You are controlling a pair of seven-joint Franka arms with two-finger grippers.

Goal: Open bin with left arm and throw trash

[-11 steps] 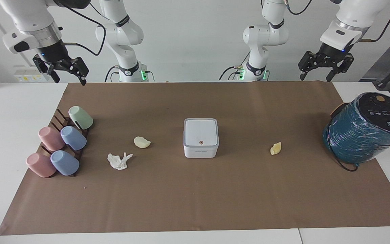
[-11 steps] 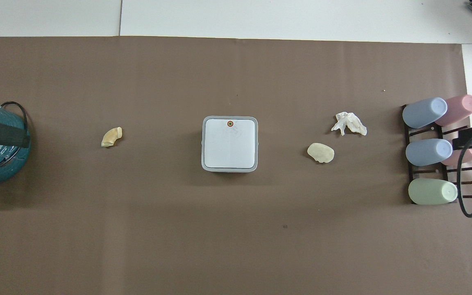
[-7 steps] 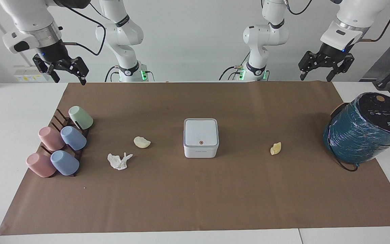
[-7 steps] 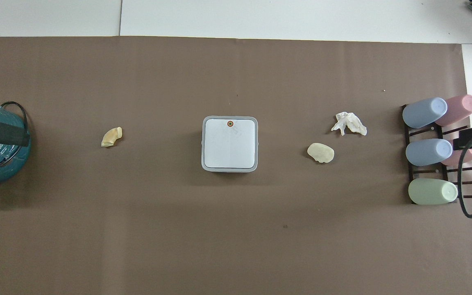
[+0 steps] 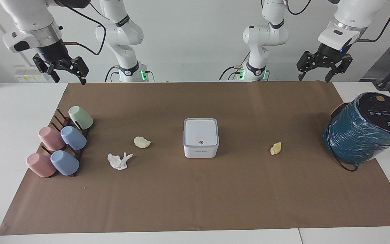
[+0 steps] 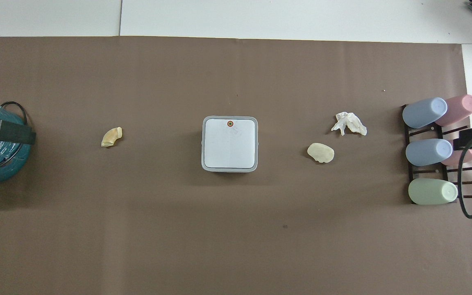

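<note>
White tabletop, covered by a broad brown paper mat, fills both views. Landmark for all positions: the small white square bin with grey rim, standing at the middle of the mat.

Largest item: a teal wrapped cylinder with a black top, well apart from the bin at the left arm's end of the table. Next, a dark wooden rack holding five pastel plastic cups, well apart from the bin at the right arm's end.

Left gripper hangs raised over the cylinder, fingers spread and holding nothing. Right gripper hangs raised by the rack, fingers likewise spread and empty; that arm waits.

Trash: a crumpled white tissue and a pale yellow curled peel piece lie between the bin and the rack; a second pale yellow peel scrap lies between the bin and the cylinder.

Progress, as judged: nothing completed. The bin's lid is shut; all three scraps remain on the mat. Opening and disposal are outstanding. The bin sits well apart from the left gripper.
</note>
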